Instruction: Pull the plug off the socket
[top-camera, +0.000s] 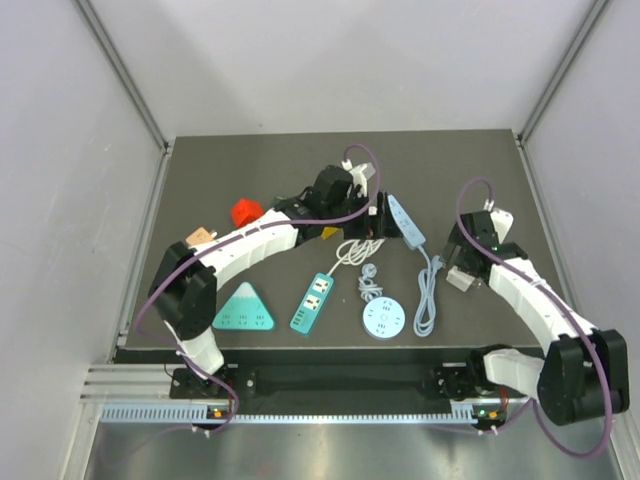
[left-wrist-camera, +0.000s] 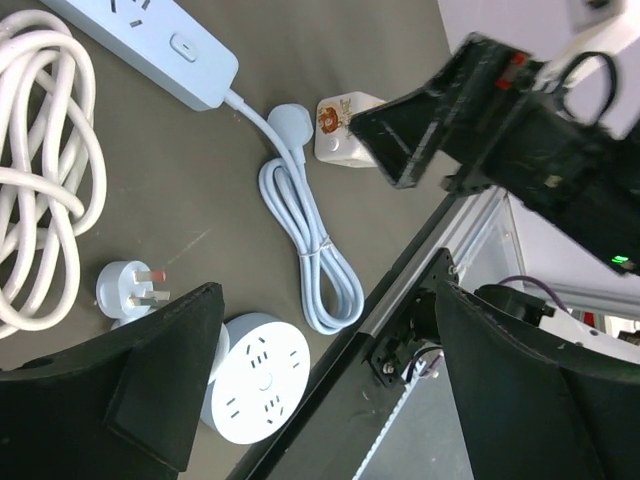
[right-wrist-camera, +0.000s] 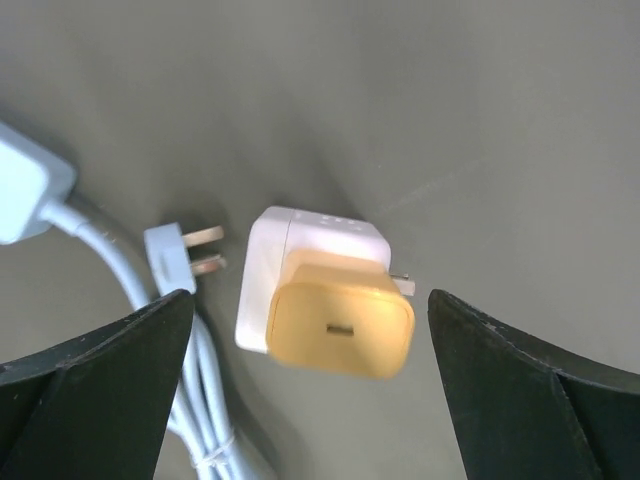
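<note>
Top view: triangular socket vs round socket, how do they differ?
Shape: the triangular socket is a rounded triangle, the round socket a disc.
Colour: the triangular socket is teal, the round socket pale blue.
Place: the triangular socket lies left of the teal strip, the round socket right of it.
Both lie flat, outlets up.
</note>
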